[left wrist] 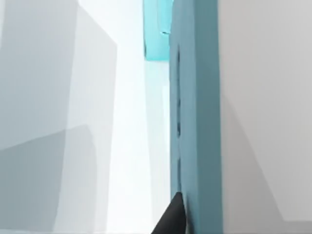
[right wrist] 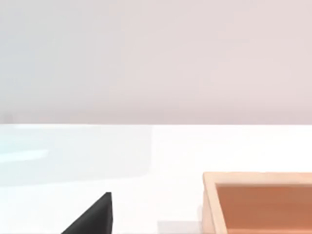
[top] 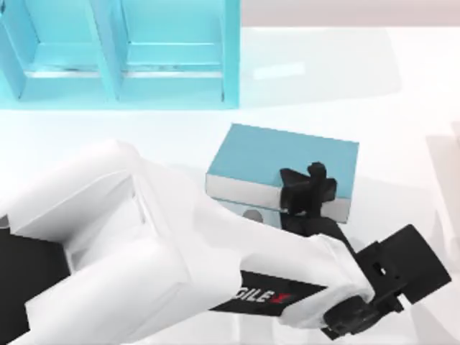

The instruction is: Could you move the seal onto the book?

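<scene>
So the left arm hogs most of the top view. It comes in from the lower left and covers a big chunk of the table (top: 402, 100). The left gripper (top: 307, 184) sits over the near edge of the book (top: 280, 154), toward the book's right end. It's just a dark clump from above, so I can't tell if it's open, closed or holding anything. I also can't tell where the seal is; there's a small grey round thing at the book's near edge, just left of that clump, but too little of it shows to say what it is.

The book is tilted up around the middle of the table, teal cover up, with a white page edge facing the arm. Its near left corner slips under the arm. In the left wrist view the book (left wrist: 195, 122) is edge-on and very close, with one dark fingertip (left wrist: 171, 217) right against it and cut off by the frame.

The shelf (top: 108, 79) is at the back left with two open compartments. Their upper parts are cropped, and I can't make out anything inside.

In the right wrist view a dark wedge of the right gripper (right wrist: 95, 217) pokes in, mostly cropped, so its state is anyone's guess. Beside it is an orange box (right wrist: 209, 195) on the table, with only a corner and some inner wall in frame.
</scene>
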You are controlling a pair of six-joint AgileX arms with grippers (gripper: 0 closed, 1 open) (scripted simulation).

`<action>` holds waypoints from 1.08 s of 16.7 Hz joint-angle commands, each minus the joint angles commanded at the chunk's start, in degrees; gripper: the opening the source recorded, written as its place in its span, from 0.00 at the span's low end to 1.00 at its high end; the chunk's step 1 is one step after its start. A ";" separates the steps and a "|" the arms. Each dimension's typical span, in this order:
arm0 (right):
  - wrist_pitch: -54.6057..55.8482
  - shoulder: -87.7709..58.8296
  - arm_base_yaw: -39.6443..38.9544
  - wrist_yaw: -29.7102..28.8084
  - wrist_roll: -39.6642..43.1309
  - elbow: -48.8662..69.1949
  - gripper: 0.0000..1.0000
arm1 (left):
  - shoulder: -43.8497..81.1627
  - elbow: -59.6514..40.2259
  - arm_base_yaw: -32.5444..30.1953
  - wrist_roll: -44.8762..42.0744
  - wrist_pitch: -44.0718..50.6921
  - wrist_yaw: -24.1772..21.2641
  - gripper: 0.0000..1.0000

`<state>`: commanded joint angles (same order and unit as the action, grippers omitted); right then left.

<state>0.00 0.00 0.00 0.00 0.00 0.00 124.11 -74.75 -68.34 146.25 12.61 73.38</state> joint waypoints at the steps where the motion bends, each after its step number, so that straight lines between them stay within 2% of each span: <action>1: 0.00 0.00 0.00 0.00 0.00 0.00 1.00 | 0.00 0.00 0.00 0.00 0.00 0.00 0.08; 13: 0.00 0.00 0.00 0.00 0.00 0.00 1.00 | 0.00 0.00 0.00 0.00 0.00 0.00 0.98; 18: 0.00 0.00 0.00 0.00 0.00 0.00 1.00 | 0.00 0.00 0.00 0.00 0.00 0.00 1.00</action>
<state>0.00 0.00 0.00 0.00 0.00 0.00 124.11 -74.75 -68.34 146.25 12.61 73.38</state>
